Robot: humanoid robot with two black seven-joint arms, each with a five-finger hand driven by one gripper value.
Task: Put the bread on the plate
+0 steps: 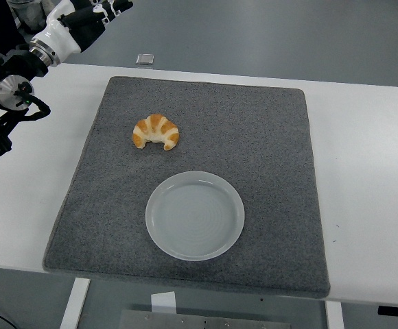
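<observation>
Left hand [89, 17] at far-left corner, well apart from bread [156, 131], plate [195, 215].

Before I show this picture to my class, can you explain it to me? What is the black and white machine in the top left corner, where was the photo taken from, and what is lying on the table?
The photo comes from a camera on the robot's head, looking down over a white table. The machine at the top left is the robot's left arm; its left hand is raised at the table's far corner and holds nothing. The right arm is out of view. A grey mat covers the table's middle. On it lie a bread, shaped like a croissant, and nearer the camera an empty white plate. The two are apart.
</observation>
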